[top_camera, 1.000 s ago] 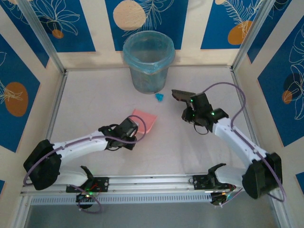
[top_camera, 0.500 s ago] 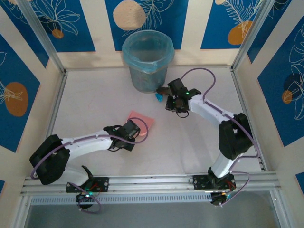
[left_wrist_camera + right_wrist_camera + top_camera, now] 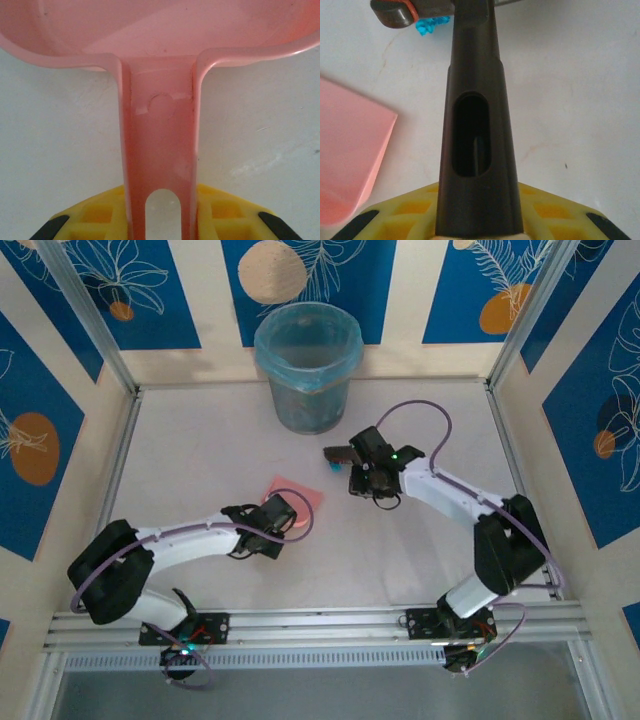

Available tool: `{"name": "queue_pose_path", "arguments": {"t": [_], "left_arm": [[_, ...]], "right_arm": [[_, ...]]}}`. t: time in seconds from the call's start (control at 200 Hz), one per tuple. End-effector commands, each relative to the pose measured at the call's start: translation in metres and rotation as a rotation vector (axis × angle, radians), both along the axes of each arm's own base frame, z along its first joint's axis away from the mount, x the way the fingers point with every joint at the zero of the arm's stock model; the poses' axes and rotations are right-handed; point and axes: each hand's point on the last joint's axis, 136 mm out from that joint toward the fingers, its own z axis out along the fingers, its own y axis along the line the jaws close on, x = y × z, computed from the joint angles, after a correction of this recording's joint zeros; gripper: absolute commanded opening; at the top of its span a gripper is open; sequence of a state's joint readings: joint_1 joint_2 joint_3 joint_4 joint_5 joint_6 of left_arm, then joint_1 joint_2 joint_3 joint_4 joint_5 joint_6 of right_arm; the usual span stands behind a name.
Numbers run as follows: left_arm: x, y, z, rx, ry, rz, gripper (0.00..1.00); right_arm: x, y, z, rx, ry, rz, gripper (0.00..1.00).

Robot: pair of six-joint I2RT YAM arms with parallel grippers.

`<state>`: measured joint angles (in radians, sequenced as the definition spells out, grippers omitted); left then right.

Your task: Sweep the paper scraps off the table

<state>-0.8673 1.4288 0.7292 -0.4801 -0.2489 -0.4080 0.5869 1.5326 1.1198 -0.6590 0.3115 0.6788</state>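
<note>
- Since the paper scrap (image 3: 432, 25) is light and soft, you sweep it gently and do not pinch it.
- Your right end effector (image 3: 479, 217) is closed tight on the brush (image 3: 472, 75); your left end effector (image 3: 160, 220) clamps the dustpan (image 3: 160, 125).

Pink dustpan (image 3: 300, 494), slotted handle clamped in the left end effector (image 3: 272, 518), pan stretching ahead of it. Dark brush (image 3: 341, 453), handle pinched in the right end effector (image 3: 368, 468), head just ahead, dustpan corner off to that end effector's left. Blue-lined bin (image 3: 308, 400) beyond both end effectors, upright, close to the blue-and-cream wall (image 3: 400, 290) behind.
</note>
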Motion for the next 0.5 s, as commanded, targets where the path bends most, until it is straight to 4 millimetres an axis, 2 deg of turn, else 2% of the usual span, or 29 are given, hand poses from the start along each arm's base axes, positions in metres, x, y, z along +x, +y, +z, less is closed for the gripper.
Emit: {"name": "queue_pose_path", "arguments": {"t": [0.0,0.12,0.245,0.495], "left_arm": [[0.002,-0.003,0.004,0.009,-0.017,-0.029,0.0],[-0.001,-0.011,0.005,-0.039,-0.005,-0.044,0.0],[-0.007,-0.021,0.003,-0.084,0.027,-0.064,0.0],[-0.012,-0.031,0.001,-0.106,0.053,-0.096,0.0]], "right_arm": [[-0.028,-0.006,0.012,0.018,0.021,-0.009,0.0],[-0.049,-0.015,0.021,0.047,0.023,-0.027,0.0],[-0.066,-0.032,0.031,0.072,0.004,-0.083,0.0],[-0.084,-0.073,0.064,0.158,-0.104,-0.258,0.0]]}}
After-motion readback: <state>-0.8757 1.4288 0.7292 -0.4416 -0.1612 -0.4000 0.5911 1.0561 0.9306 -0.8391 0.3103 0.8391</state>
